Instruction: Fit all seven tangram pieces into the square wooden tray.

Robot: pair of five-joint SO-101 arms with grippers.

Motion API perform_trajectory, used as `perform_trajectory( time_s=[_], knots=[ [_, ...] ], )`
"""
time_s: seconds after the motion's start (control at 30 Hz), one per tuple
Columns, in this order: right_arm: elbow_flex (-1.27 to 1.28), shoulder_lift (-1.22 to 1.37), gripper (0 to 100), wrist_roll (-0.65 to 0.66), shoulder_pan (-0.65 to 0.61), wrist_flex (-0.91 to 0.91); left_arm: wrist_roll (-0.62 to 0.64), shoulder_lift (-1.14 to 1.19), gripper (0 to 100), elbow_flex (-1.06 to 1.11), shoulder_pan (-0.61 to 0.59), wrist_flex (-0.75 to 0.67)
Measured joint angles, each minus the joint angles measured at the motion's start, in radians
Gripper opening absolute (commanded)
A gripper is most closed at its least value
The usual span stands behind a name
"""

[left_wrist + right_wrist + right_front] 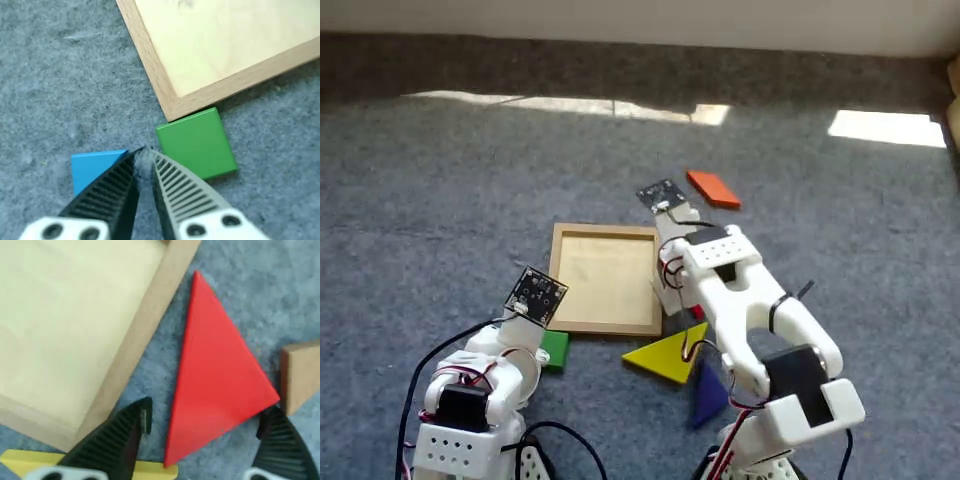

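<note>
The tray [557, 282] lies flat on grey carpet [440, 200] with nothing in it; all the pieces that can be seen are outside it. In the left wrist view the left jaws are closed on nothing, their tips together over bare carpet, between a blue triangle [92, 165] and a green square [196, 143]; the square lies just off a tray [150, 65] corner, almost touching it. In the high view that square [555, 350] lies by the tray's near left corner, beside the left arm [485, 385]. The right jaws are wide open and hold nothing; they straddle a red triangle [215, 375] that lies flat on the carpet close beside the tray's [145, 325] rim; one finger hangs over the rim, the other near a tan block [300, 375] at the triangle's corner. A yellow triangle [670, 355] lies just off the tray's near right corner, with a dark blue triangle [708, 395] beside it, partly under the right arm [760, 320]; an orange piece [713, 188] lies well apart, beyond the tray's far right corner.
</note>
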Motion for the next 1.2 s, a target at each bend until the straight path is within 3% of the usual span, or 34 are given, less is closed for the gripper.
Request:
perform_trajectory(
  time_s=[0.7,0.87,1.2],
  knots=[
    [-0.147,0.118,33.4,0.031,0.028,0.005,0.0,0.0,1,0.0,0.0,0.002],
    [-0.161,0.121,41.3,0.031,0.029,0.005,0.0,0.0,1,0.0,0.0,0.002],
    [-0.161,0.124,41.4,0.034,0.054,0.005,0.0,0.0,1,0.0,0.0,0.002]
  ],
)
